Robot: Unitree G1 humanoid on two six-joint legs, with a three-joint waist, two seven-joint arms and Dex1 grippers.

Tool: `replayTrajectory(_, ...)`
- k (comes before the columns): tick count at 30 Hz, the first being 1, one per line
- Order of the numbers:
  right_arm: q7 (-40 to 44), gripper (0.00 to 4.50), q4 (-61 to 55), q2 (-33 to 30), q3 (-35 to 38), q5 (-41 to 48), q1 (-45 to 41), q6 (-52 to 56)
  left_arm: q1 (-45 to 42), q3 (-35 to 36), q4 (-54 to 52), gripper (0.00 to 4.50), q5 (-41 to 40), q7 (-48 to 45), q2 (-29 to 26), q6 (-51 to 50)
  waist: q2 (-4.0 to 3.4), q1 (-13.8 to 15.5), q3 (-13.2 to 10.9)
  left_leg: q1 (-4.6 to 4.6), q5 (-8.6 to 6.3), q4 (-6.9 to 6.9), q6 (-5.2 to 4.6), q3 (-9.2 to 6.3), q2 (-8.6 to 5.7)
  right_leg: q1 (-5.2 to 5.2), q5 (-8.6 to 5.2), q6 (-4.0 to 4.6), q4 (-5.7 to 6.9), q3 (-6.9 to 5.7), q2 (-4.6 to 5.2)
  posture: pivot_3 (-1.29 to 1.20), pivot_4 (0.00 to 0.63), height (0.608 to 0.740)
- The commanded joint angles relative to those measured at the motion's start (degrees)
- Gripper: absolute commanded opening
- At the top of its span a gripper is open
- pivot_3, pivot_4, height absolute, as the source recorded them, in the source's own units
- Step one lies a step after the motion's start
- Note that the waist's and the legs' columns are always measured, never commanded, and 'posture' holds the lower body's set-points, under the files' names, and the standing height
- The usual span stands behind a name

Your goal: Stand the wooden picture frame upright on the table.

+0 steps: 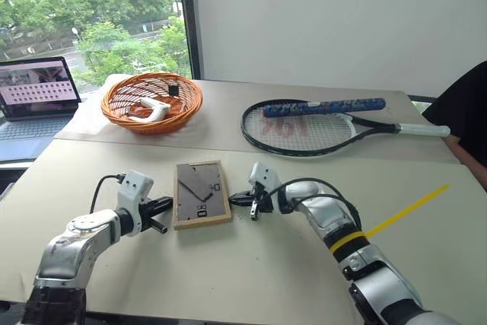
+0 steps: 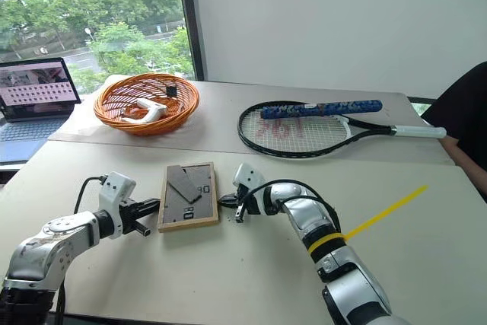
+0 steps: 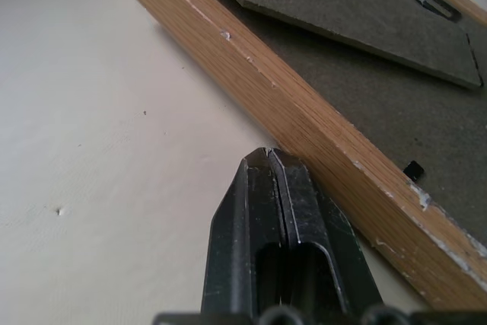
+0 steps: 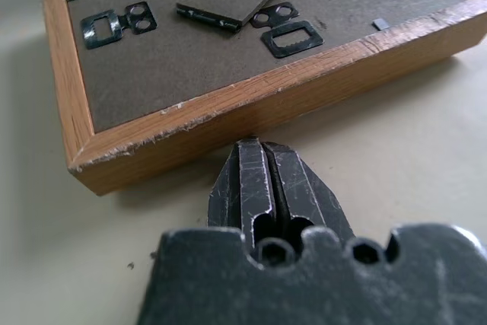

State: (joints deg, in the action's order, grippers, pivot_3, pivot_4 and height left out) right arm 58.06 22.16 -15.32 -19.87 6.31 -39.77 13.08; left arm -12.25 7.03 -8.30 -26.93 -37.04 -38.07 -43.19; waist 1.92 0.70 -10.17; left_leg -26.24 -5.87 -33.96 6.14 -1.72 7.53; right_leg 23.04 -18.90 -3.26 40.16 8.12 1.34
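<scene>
On the table (image 1: 251,279), the picture frame (image 1: 202,194) lies backing-up at centre, stand folded. Left gripper (image 1: 161,215) and right gripper (image 1: 245,200), both closed and empty, flank its edges, seemingly poised to lift it.

The picture frame (image 1: 202,194) lies with its back up, so its front side is hidden. The laptop (image 1: 34,100) at far left and the person's dark sleeve (image 1: 466,112) at far right are cut by the edges.
</scene>
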Motion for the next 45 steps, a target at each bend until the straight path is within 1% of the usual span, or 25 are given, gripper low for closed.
replayTrajectory(1, 2.4, 0.00, -10.1, -1.9, -0.9, 1.3, 3.4, 4.6, 1.4, -6.1, -3.4, 0.08, -0.9, -4.3, -0.5, -3.2, -0.03, 0.0, 0.0, 0.00, 0.00, 0.00, 0.00, 0.00, 0.00, -0.01, 0.00, 0.00, 0.00, 0.00, 0.00, 0.00, 0.150, 0.692)
replayTrajectory(5, 2.3, 0.00, -23.3, -6.5, 0.1, 3.0, 9.5, 12.5, 3.3, -10.4, -5.8, 0.08, 0.4, -7.2, -3.2, -3.9, -0.16, 0.2, 0.2, -0.01, -0.03, 0.06, 0.01, 0.01, 0.00, 0.00, -0.01, 0.02, -0.06, 0.00, 0.01, 0.00, 0.150, 0.692)
replayTrajectory(9, 1.2, 0.00, -32.6, -9.8, 1.2, 4.7, 13.8, 18.8, 3.1, -12.9, -6.4, 0.08, 0.8, -7.7, -3.3, -4.4, -0.44, 0.1, 0.4, 0.01, -0.04, 0.03, 0.01, 0.02, -0.01, -0.01, -0.02, 0.01, -0.08, 0.03, 0.01, 0.00, 0.150, 0.692)
replayTrajectory(12, -0.2, 0.00, -34.8, -11.4, 2.2, 5.0, 15.2, 21.2, 2.7, -14.1, -6.7, 0.08, 1.0, -8.1, -3.4, -4.8, -0.50, 0.0, 0.5, 0.05, -0.03, 0.00, 0.00, 0.02, -0.01, -0.02, -0.15, -0.22, -0.08, 0.05, 0.01, 0.00, 0.150, 0.692)
replayTrajectory(15, -1.3, 0.00, -31.9, -14.6, 3.2, 2.7, 15.2, 19.3, 3.4, -13.4, -7.4, 0.08, 0.2, -9.4, -5.5, -6.8, -0.49, 0.0, 0.6, 0.08, -0.03, -0.08, 0.00, 0.02, -0.02, -0.08, -0.21, -0.33, -0.08, 0.07, 0.02, 0.00, 0.150, 0.692)
replayTrajectory(19, -0.9, 0.00, -27.7, -19.9, 6.1, 1.8, 14.2, 16.4, 7.6, -8.5, -7.4, 0.08, -2.1, -12.9, -11.1, -8.5, -0.51, -0.2, 0.8, 0.09, -0.07, -0.08, -0.05, 0.04, -0.02, -0.10, -0.21, -0.33, -0.15, 0.09, 0.02, 0.00, 0.150, 0.692)
replayTrajectory(21, -0.2, 0.00, -27.6, -21.4, 7.5, 2.6, 14.3, 16.3, 8.3, -5.5, -6.5, 0.08, -3.7, -13.7, -12.1, -9.1, -0.54, -0.9, 0.8, 0.11, -0.08, 0.01, -0.08, 0.07, -0.01, -0.06, -0.22, -0.28, -0.15, 0.13, 0.01, 0.00, 0.150, 0.692)
replayTrajectory(23, 1.2, 0.00, -28.9, -23.0, 8.5, 4.0, 14.8, 15.7, 7.1, -0.1, -5.4, 0.08, -8.3, -13.1, -10.8, -12.0, -0.55, -1.2, 0.8, 0.13, -0.10, 0.06, -0.10, 0.10, -0.02, -0.05, -0.23, -0.25, -0.15, 0.13, 0.02, 0.00, 0.150, 0.692)
replayTrajectory(25, 2.8, 0.00, -31.5, -23.6, 9.8, 6.5, 15.5, 15.6, 4.5, 7.9, -4.6, 0.08, -17.8, -11.0, -7.7, -20.5, -0.53, -1.6, 0.8, 0.13, -0.10, 0.08, -0.10, 0.08, 0.00, -0.01, -0.27, -0.25, -0.13, 0.12, 0.00, 0.00, 0.150, 0.692)
replayTrajectory(27, 4.2, 0.00, -34.3, -24.0, 10.7, 8.5, 16.0, 15.4, 2.9, 14.9, -6.1, 0.60, -25.1, -8.5, -6.8, -28.8, -0.36, -2.0, 0.7, 0.08, -0.09, 0.08, -0.11, 0.05, 0.03, 0.07, -0.28, -0.26, -0.05, 0.11, -0.05, 0.00, 0.150, 0.692)
replayTrajectory(29, 5.3, 0.00, -36.2, -24.5, 10.6, 9.2, 16.6, 14.5, -0.6, 21.0, -3.4, 1.17, -30.9, -5.6, -6.4, -39.2, -0.28, -2.0, 0.6, 0.00, -0.09, 0.06, -0.11, 0.02, 0.04, 0.09, -0.28, -0.26, -0.04, 0.10, -0.05, 0.00, 0.150, 0.692)
replayTrajectory(31, 5.3, 0.00, -36.5, -24.4, 10.2, 8.9, 17.0, 13.1, -3.0, 23.7, 0.5, 1.90, -33.0, -4.6, -6.9, -45.8, -0.27, -1.9, 0.6, 0.01, -0.09, 0.03, -0.11, 0.01, 0.02, 0.06, -0.27, -0.28, -0.04, 0.09, -0.04, 0.00, 0.150, 0.692)
replayTrajectory(32, 5.2, 0.00, -36.4, -24.3, 9.8, 8.4, 17.3, 12.1, -3.0, 23.3, 1.2, 2.31, -33.9, -4.3, -8.1, -47.7, -0.27, -1.9, 0.6, 0.01, -0.09, 0.01, -0.11, -0.02, 0.02, 0.06, -0.27, -0.28, -0.05, 0.07, -0.04, 0.00, 0.150, 0.692)
replayTrajectory(33, 5.1, 0.00, -36.0, -24.3, 9.1, 7.6, 17.4, 10.9, -2.5, 21.5, 2.1, 2.62, -36.0, -4.0, -10.2, -48.8, -0.27, -1.9, 0.6, 0.01, -0.09, 0.01, -0.11, -0.01, -0.01, 0.03, -0.27, -0.29, -0.06, 0.07, -0.03, 0.00, 0.150, 0.692)
replayTrajectory(34, 4.5, 0.00, -35.1, -23.6, 8.1, 6.2, 17.4, 9.3, -1.5, 18.3, 3.0, 3.07, -39.5, -4.2, -12.3, -49.3, -0.24, -1.9, 0.6, 0.03, -0.09, 0.01, -0.10, -0.01, -0.02, 0.03, -0.27, -0.29, -0.07, 0.08, -0.01, 0.00, 0.150, 0.692)
replayTrajectory(36, 3.6, 0.00, -33.4, -22.9, 6.2, 3.6, 17.0, 6.5, 0.7, 12.4, 2.7, 3.70, -42.3, -3.5, -15.1, -49.3, -0.24, -2.0, 0.6, 0.03, -0.10, 0.04, -0.10, -0.01, -0.01, 0.05, -0.24, -0.24, -0.08, 0.08, -0.01, 0.00, 0.150, 0.692)
replayTrajectory(37, 3.1, 0.00, -32.3, -22.5, 5.4, 2.3, 16.8, 5.1, 1.1, 10.7, 2.7, 4.14, -42.7, -2.4, -14.9, -49.3, -0.24, -2.0, 0.6, 0.03, -0.10, 0.06, -0.10, -0.01, 0.00, 0.08, -0.23, -0.21, -0.08, 0.08, -0.01, 0.00, 0.150, 0.692)
replayTrajectory(38, 2.9, 0.00, -31.1, -22.3, 4.3, 0.9, 16.7, 3.5, 1.2, 9.2, 2.9, 4.48, -43.3, -1.3, -14.5, -49.3, -0.25, -2.0, 0.6, 0.03, -0.10, 0.07, -0.10, -0.01, 0.00, 0.10, -0.20, -0.17, -0.08, 0.08, -0.01, 0.00, 0.150, 0.692)
replayTrajectory(41, 2.2, 0.00, -27.3, -20.8, 1.7, -2.1, 16.1, -0.5, 0.6, 4.4, 3.0, 4.48, -45.1, 2.8, -13.2, -49.3, -0.24, -1.7, 0.6, 0.04, -0.09, 0.04, -0.09, -0.01, 0.00, 0.10, -0.18, -0.13, -0.07, 0.07, -0.02, 0.00, 0.150, 0.692)
replayTrajectory(45, 1.4, 0.00, -23.0, -18.2, 0.0, -4.3, 14.9, -4.5, -2.2, 2.0, 5.6, 4.48, -45.0, 7.4, -9.5, -49.3, -0.38, -1.3, 0.7, 0.14, -0.09, -0.01, -0.09, 0.01, -0.07, 0.01, -0.17, -0.17, -0.08, 0.08, 0.05, 0.00, 0.150, 0.692)
